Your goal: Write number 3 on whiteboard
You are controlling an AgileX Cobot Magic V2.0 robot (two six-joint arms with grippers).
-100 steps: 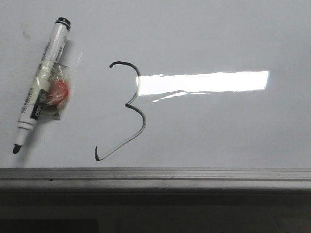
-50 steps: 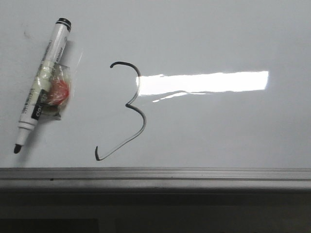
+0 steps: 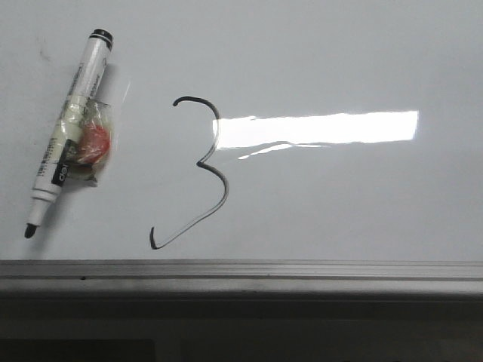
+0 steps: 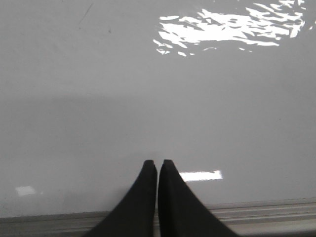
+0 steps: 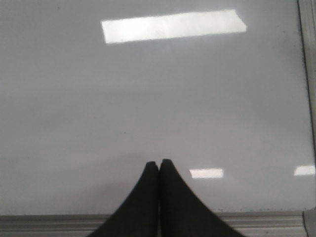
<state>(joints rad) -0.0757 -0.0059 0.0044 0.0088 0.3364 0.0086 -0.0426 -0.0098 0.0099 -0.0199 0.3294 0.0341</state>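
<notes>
A dark hand-drawn number 3 [image 3: 202, 172] stands on the glossy whiteboard [image 3: 339, 60] in the front view, with a small hook on top and a long lower tail. A white marker [image 3: 68, 128] with its black tip bare lies flat on the board to the left of the 3. A clear wrap with a red patch [image 3: 93, 143] clings to its middle. Neither gripper shows in the front view. My left gripper [image 4: 157, 162] is shut and empty over bare board near the rail. My right gripper [image 5: 159, 161] is shut and empty over bare board too.
A grey metal rail [image 3: 241, 271] runs along the board's near edge; it also shows in the left wrist view [image 4: 266, 210] and the right wrist view [image 5: 49, 222]. A side rail [image 5: 307, 74] marks the board's right edge. A bright light reflection [image 3: 317, 128] lies right of the 3.
The front view has shifted very slightly; the marker and the 3 sit a few pixels further right and up in the picture. Nothing else differs.
</notes>
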